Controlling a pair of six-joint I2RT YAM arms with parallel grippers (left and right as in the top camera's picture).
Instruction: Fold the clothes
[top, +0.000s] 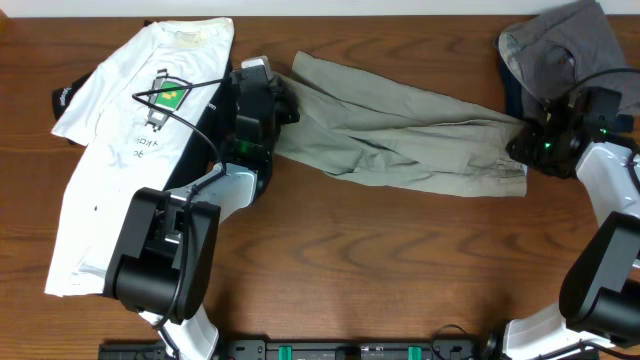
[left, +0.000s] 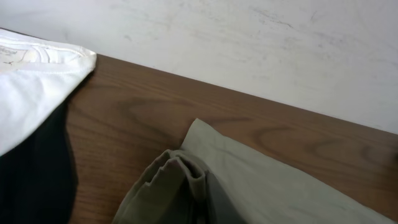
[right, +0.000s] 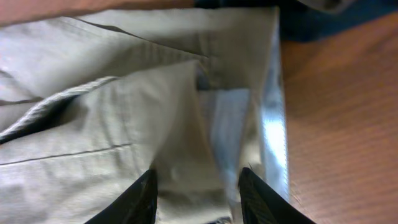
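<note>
Khaki trousers (top: 400, 130) lie stretched across the middle of the table. My left gripper (top: 278, 100) is at their left end. In the left wrist view the cloth (left: 280, 193) bunches into pleats at the bottom edge, as if pinched, and the fingers themselves are hidden. My right gripper (top: 522, 145) is at the right end, by the waistband. In the right wrist view its two black fingers (right: 199, 193) stand apart with the khaki cloth (right: 124, 93) and pale lining between them, not pressed together.
A white T-shirt (top: 130, 150) lies spread at the left, over a black garment (top: 70, 97); both show in the left wrist view (left: 31, 87). A grey garment (top: 560, 40) on a dark blue one (right: 323, 25) lies at the back right.
</note>
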